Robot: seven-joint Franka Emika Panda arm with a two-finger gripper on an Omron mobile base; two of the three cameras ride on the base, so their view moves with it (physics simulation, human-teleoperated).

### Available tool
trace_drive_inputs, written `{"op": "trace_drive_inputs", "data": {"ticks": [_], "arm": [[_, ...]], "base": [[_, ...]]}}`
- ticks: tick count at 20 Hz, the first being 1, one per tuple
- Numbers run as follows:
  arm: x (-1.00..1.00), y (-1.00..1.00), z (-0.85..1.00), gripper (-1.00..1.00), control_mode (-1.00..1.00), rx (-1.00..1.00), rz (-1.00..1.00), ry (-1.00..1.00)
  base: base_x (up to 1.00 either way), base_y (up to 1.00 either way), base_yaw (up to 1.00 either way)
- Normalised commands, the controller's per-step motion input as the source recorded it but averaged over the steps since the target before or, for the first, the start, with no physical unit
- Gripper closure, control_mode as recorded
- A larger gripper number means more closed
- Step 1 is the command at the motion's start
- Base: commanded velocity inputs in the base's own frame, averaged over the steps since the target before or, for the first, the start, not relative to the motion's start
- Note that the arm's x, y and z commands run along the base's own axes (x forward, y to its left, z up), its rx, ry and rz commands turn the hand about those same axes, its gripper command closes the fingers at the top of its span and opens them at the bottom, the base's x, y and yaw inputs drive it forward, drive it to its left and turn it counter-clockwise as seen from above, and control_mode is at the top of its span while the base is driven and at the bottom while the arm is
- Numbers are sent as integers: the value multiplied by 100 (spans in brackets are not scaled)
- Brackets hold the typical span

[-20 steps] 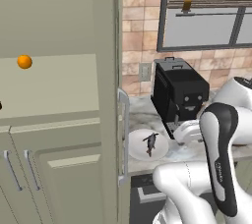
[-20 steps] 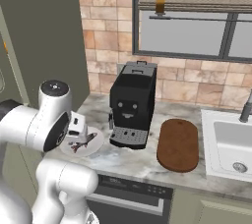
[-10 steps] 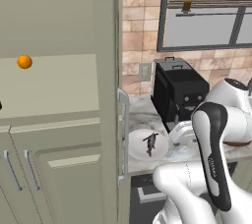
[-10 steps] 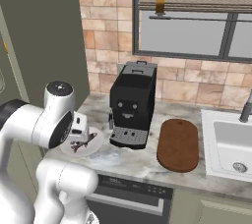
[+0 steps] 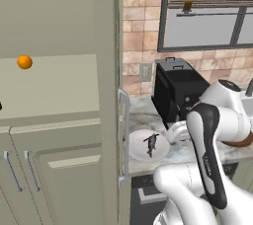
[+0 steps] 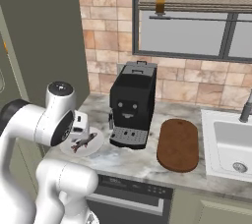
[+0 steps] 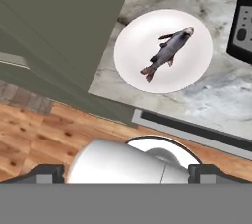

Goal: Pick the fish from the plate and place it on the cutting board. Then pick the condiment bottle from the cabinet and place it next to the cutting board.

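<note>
The grey fish lies on the white plate on the marble counter, left of the coffee machine. The fish and plate also appear in the left base view. My gripper hovers short of the plate with its fingers wide open and nothing between them. The hand is not yet over the plate. The dark brown cutting board lies right of the machine. The sage cabinet stands open. The condiment bottle cannot be made out; only a dark sliver shows at the recess's left edge.
A black coffee machine stands between plate and board. The open cabinet door's edge, with its silver handle, juts out just left of the plate. An orange ball sits in the recess. A sink lies at the far right.
The arm's elbow has shifted a little and the hand has edged towards the plate. The fish, plate and board have not moved, and the fingers stay open.
</note>
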Motion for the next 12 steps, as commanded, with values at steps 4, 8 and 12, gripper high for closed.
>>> {"op": "trace_drive_inputs", "data": {"ticks": [4,8,12], "arm": [[-2,0,-40,-100,-100,0,-6,-20],[-7,0,-44,-100,-100,0,-8,-20],[-14,8,-52,-100,-100,0,-9,-18]], "base": [[0,0,0],[0,0,0],[0,0,0]]}}
